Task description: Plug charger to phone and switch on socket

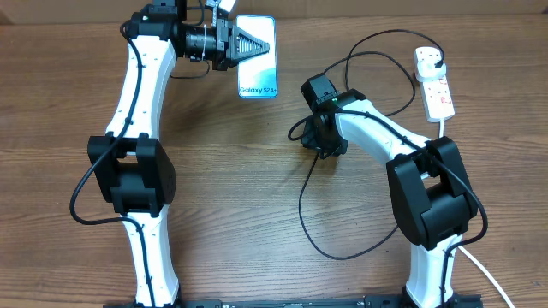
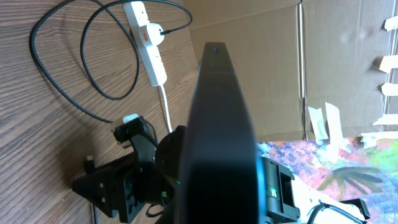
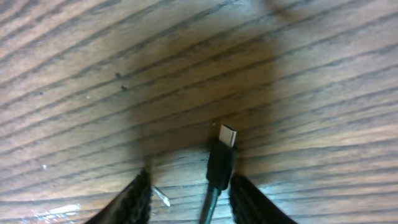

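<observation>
Charger: rested flat on the table, connector tip poking out between the right gripper's parted, unclamped fingers, well apart from the phone held up in the air ahead and leftward by the left gripper.

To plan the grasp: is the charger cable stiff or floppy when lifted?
Probably floppy: the charger cable lies in loose loops. Its connector looks rigid, likely easier to aim. Plugged into the socket, it may tug.
</observation>
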Robot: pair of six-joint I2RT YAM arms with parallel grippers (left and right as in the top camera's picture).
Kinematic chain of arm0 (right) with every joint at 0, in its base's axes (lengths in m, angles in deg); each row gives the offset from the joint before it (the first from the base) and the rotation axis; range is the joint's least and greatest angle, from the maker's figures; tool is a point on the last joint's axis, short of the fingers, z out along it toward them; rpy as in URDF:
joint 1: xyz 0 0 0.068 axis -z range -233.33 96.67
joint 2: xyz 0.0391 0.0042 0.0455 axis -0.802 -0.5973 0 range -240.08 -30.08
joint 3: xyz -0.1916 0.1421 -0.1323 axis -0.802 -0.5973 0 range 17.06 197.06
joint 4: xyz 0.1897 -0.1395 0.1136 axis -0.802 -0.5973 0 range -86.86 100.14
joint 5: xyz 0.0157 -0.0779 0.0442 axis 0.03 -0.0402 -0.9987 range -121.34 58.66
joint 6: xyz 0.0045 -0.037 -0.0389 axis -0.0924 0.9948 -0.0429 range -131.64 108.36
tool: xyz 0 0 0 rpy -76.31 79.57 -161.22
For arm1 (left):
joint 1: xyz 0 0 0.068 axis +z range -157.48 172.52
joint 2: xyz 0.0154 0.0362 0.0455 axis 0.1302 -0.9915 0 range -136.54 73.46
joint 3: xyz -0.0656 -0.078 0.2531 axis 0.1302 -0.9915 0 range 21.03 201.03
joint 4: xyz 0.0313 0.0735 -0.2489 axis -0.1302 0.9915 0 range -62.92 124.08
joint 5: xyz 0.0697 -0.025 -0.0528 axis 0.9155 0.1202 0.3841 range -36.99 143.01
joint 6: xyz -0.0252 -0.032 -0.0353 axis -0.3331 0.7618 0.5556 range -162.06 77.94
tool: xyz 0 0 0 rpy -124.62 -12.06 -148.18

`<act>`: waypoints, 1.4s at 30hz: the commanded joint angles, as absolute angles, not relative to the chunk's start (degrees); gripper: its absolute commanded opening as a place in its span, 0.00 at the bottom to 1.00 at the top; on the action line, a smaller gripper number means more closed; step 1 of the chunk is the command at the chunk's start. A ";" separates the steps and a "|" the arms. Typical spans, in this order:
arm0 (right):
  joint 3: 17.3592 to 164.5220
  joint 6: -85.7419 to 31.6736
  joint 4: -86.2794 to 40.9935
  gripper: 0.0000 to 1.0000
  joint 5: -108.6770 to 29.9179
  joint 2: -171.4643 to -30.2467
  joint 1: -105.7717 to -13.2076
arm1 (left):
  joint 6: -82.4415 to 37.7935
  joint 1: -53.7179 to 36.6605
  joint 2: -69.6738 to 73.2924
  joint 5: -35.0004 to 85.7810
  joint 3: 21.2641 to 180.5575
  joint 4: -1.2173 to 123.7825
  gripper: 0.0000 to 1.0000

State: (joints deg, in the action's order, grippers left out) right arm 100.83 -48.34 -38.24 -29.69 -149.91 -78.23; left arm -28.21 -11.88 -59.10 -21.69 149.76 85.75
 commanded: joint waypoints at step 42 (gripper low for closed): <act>102.05 -12.54 -32.77 0.04 -92.15 -144.97 -75.52 | -27.89 -11.45 -58.05 -23.11 150.15 85.51 0.04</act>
